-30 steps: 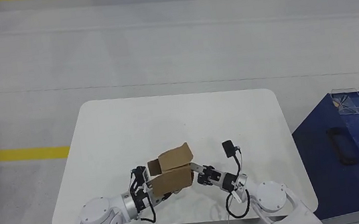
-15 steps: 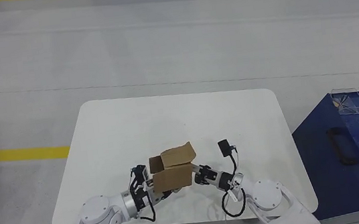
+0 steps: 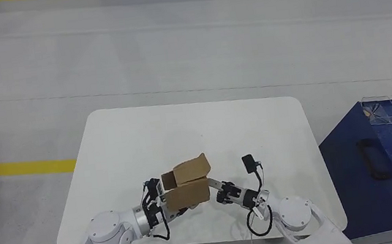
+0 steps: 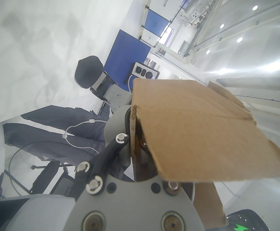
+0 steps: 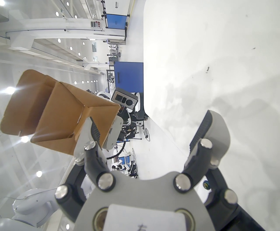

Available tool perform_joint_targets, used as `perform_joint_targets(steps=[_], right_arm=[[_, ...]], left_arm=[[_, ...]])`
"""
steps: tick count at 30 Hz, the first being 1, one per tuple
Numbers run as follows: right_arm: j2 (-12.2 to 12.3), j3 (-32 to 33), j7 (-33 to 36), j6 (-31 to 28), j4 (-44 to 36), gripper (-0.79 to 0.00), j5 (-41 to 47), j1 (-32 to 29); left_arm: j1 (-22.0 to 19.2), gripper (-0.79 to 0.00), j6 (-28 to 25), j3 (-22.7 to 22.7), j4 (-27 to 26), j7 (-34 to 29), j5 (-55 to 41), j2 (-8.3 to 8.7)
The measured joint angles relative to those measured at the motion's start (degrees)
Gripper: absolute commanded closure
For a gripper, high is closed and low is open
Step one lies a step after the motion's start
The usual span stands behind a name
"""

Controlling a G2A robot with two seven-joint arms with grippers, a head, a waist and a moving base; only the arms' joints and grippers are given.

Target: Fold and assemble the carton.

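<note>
Clamping 1 wall of the carton (image 4: pixel 192 131), the left gripper (image 4: pixel 134 133) is closed on the cardboard edge. A grey finger (image 4: pixel 119 122) presses the outside of the panel, and its partner is hidden behind the brown board. The right gripper (image 5: pixel 151 122) is spread wide open. 1 of its fingers (image 5: pixel 93 131) lies against the rim of the carton's open end, though whether it sits inside or outside the wall cannot be told. The other finger stands well apart from the cardboard, over the bare white bench (image 5: pixel 207 43). From above, the 2 grippers meet the carton from opposite ends, the left arm coming in from the near left corner and the right arm from the near right. The carton is held between them over the near part of the bench, close to its front edge. It is partly formed: the right wrist view looks into a square open end, with flaps standing out beyond it. In the top view 1 brown panel tilts up above a second, lower one. Beyond the bench lies a pale floor crossed by a yellow line (image 3: pixel 17 168). A blue cabinet (image 3: pixel 379 173) stands off the bench's right side, with a small clear box (image 3: pixel 379 109) on its top.
</note>
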Motion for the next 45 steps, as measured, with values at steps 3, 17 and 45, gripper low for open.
perform_joint_targets(steps=[3, 17, 45], right_arm=[[-0.2, -0.9, -0.4, -0.4, 0.2, -0.785, 0.3, 0.7], [-0.2, -0.6, -0.4, -1.4, 0.1, -0.785, 1.1, 0.9], [1.2, 15.4, -4.7, -5.9, -2.3, -0.785, 21.2, -6.0]], left_arm=[[-0.3, 0.000, 0.0, 0.5, 0.1, 0.0, 0.3, -0.09], [-0.4, 0.000, -0.6, 1.1, 0.0, 0.1, 0.6, -0.21], [1.9, 0.000, 23.9, 1.2, -16.7, 27.2, -9.6, -2.00]])
